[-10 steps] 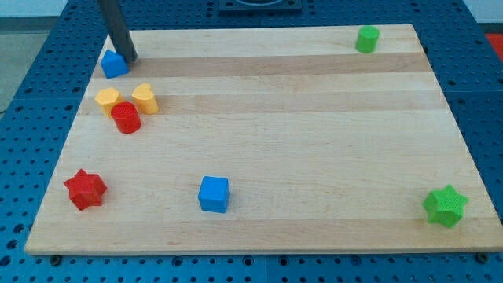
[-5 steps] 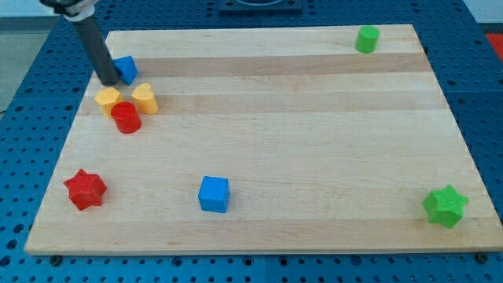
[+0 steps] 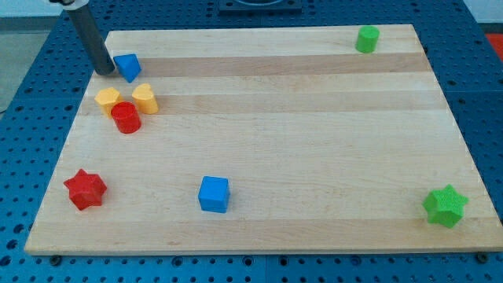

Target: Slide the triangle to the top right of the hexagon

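The blue triangle [image 3: 126, 67] lies near the board's top left corner. The orange hexagon [image 3: 108, 101] sits just below it and slightly to the view's left. My tip [image 3: 104, 71] rests on the board just left of the blue triangle, very close to it or touching it, and above the orange hexagon.
A yellow heart [image 3: 145, 98] and a red cylinder [image 3: 126, 118] crowd the hexagon's right and lower right. A red star [image 3: 85, 189], a blue cube [image 3: 214, 194], a green star [image 3: 446, 206] and a green cylinder [image 3: 366, 38] lie elsewhere. The board's left edge [image 3: 78, 118] is close.
My tip went from the triangle's upper right round to its left side. The triangle shifted to the view's right and slightly down, then the tip moved a little toward the view's top.
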You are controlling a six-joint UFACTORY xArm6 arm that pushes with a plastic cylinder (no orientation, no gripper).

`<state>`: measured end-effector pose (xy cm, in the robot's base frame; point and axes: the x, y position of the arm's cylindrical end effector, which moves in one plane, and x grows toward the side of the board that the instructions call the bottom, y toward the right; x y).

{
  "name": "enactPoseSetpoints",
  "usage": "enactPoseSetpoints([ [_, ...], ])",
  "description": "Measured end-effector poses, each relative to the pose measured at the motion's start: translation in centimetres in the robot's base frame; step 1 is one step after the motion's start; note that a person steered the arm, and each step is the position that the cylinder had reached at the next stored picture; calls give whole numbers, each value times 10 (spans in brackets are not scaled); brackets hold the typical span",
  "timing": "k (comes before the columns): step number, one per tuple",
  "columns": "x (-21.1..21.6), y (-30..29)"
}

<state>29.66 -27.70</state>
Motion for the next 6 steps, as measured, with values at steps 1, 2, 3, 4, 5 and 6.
enactPoseSetpoints([
  [1,-8,0],
  [2,-8,0],
  [3,-8,-5],
  [4,-9,-5],
  [5,-26,-5],
  [6,-27,3],
])
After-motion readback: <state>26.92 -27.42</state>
